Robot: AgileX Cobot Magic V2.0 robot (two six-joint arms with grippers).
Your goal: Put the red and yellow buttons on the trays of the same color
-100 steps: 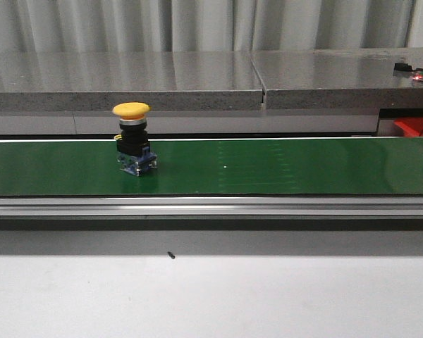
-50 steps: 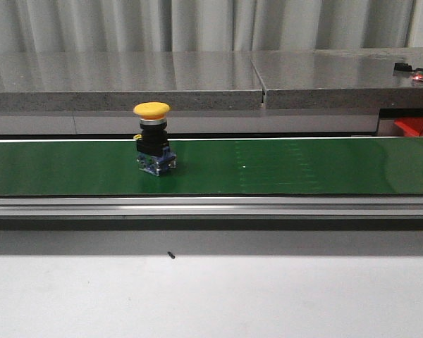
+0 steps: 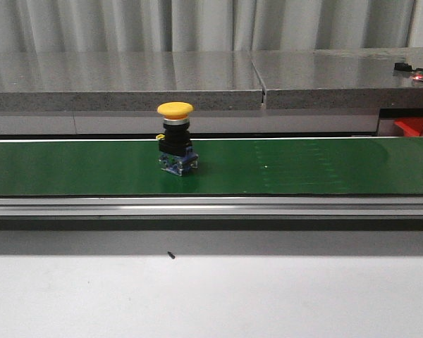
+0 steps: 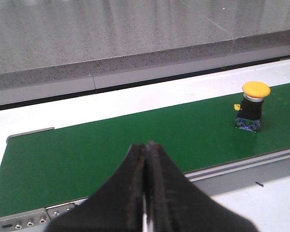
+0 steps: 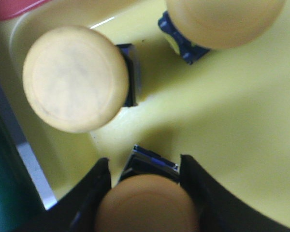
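On the green conveyor belt [image 3: 303,169] a yellow button [image 3: 176,137] stands upright, cap on top and long axis vertical, its blue base resting on the belt surface. My left wrist view shows the same unit [image 4: 251,107] ahead of my left fingers [image 4: 146,193] and off to one side, well apart from them, with bare belt between. My left fingers are pressed together tip to tip and hold nothing. Neither arm appears in the front view, so I cannot rank from there which arm is nearer to the belt unit; the left wrist camera at least has it in sight.

My right fingers [image 5: 145,193] are low over the yellow tray [image 5: 241,125], spread about as wide as the button body that sits between them. That third yellow button [image 5: 147,205] shows its cap between the two finger faces, base toward the tray floor. The faces sit at its sides, but I cannot tell whether they press on it or stand just clear. Two more yellow buttons lie in the tray just beyond: one with a pale cap [image 5: 75,77] near the tray wall, another [image 5: 222,21] further along. A sliver of red tray [image 5: 12,7] adjoins the yellow one.

My judgement: the right arm is at the placing stage and is committed; the belt unit falls to the left arm, which must open before any approach.
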